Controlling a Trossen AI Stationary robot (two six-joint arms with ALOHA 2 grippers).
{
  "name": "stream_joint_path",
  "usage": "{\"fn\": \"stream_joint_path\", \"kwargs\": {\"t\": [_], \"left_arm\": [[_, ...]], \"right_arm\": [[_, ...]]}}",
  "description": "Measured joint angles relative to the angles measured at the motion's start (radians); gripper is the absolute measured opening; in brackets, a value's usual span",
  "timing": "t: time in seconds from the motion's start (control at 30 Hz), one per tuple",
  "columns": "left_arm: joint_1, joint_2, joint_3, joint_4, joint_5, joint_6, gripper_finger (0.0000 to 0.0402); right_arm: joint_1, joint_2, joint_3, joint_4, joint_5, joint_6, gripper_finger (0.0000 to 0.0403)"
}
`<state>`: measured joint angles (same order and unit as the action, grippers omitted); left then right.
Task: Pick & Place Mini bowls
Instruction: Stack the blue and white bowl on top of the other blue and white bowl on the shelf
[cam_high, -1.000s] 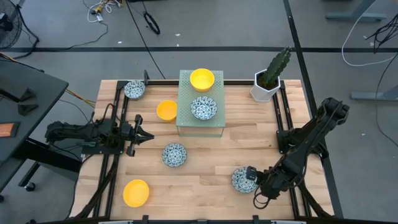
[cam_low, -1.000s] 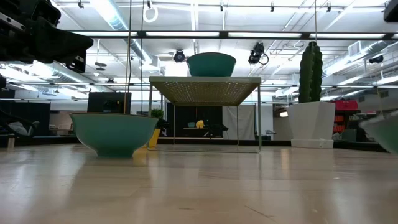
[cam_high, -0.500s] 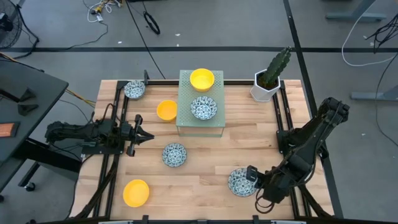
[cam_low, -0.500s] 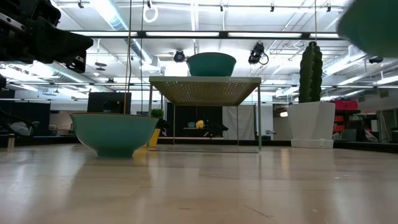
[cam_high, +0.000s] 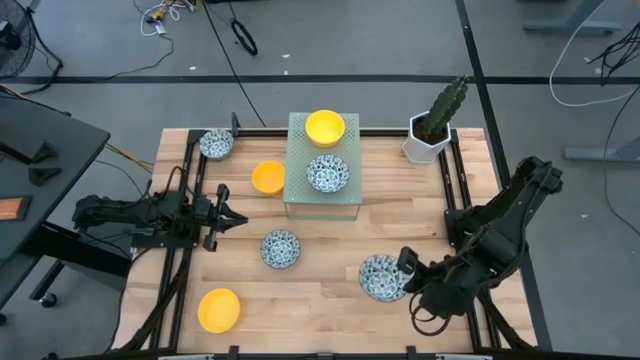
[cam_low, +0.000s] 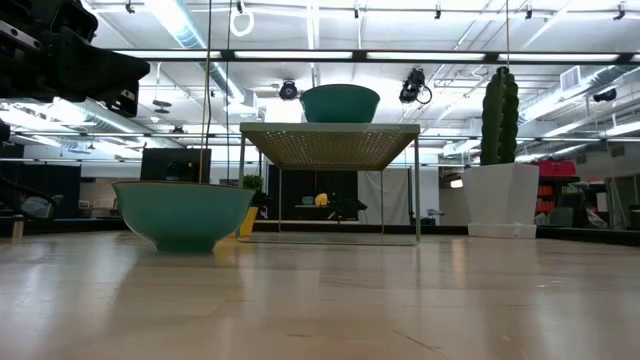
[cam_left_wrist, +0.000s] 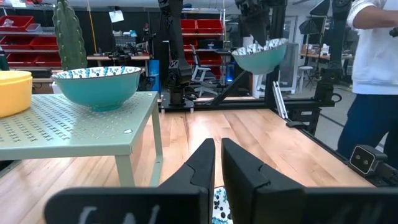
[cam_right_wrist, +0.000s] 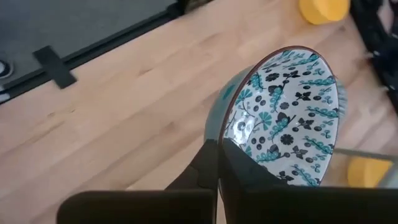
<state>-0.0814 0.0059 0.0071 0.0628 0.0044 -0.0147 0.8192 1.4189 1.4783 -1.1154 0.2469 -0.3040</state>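
Note:
My right gripper (cam_high: 404, 268) is shut on a blue-patterned mini bowl (cam_high: 381, 277), raised above the table's near right part; the left wrist view shows that bowl (cam_left_wrist: 261, 55) high in the air. Another patterned bowl (cam_high: 327, 173) and a yellow one (cam_high: 325, 127) stand on the green perforated stand (cam_high: 300, 195). On the table rest a yellow bowl (cam_high: 268, 177), a patterned bowl (cam_high: 216, 144) at the far left, a patterned bowl (cam_high: 281, 248) in the middle and a yellow bowl (cam_high: 218, 309) near the front. My left gripper (cam_high: 240, 218) waits shut at the left edge. My right gripper pinches the patterned bowl's rim (cam_right_wrist: 225, 138), one finger inside the bowl and one outside on its wall. The fingers slant down at it from the table's right side. The bowl is lifted clear of the table and tilted, its open side turned toward the gripper.
A white pot with a cactus (cam_high: 432, 135) stands at the far right corner. The stand's legs and top (cam_low: 330, 140) rise in the middle of the far half. Bare wood lies between the middle bowl and the held one. A person (cam_left_wrist: 373, 74) stands beyond the table's near side.
My right gripper has gone up with the patterned bowl and a little toward the table's left, tipping as it rose. The bowl has climbed from just above the tabletop to well clear of it, passing up out of the low view.

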Motion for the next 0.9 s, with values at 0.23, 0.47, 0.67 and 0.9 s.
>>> {"fn": "stream_joint_path", "kwargs": {"t": [0.23, 0.47, 0.67, 0.9], "left_arm": [[0.000, 0.000, 0.000, 0.000, 0.000, 0.000, 0.0034], [0.000, 0.000, 0.000, 0.000, 0.000, 0.000, 0.0034], [0.000, 0.000, 0.000, 0.000, 0.000, 0.000, 0.0034], [0.000, 0.000, 0.000, 0.000, 0.000, 0.000, 0.0034]], "right_arm": [[-0.020, 0.000, 0.056, -0.057, 0.055, 0.068, 0.0000], [-0.111, 0.001, 0.102, -0.089, 0.060, 0.030, 0.0000], [-0.224, 0.002, 0.131, -0.091, 0.099, -0.100, 0.0000], [-0.373, 0.001, 0.134, -0.037, 0.138, -0.283, 0.0000]]}}
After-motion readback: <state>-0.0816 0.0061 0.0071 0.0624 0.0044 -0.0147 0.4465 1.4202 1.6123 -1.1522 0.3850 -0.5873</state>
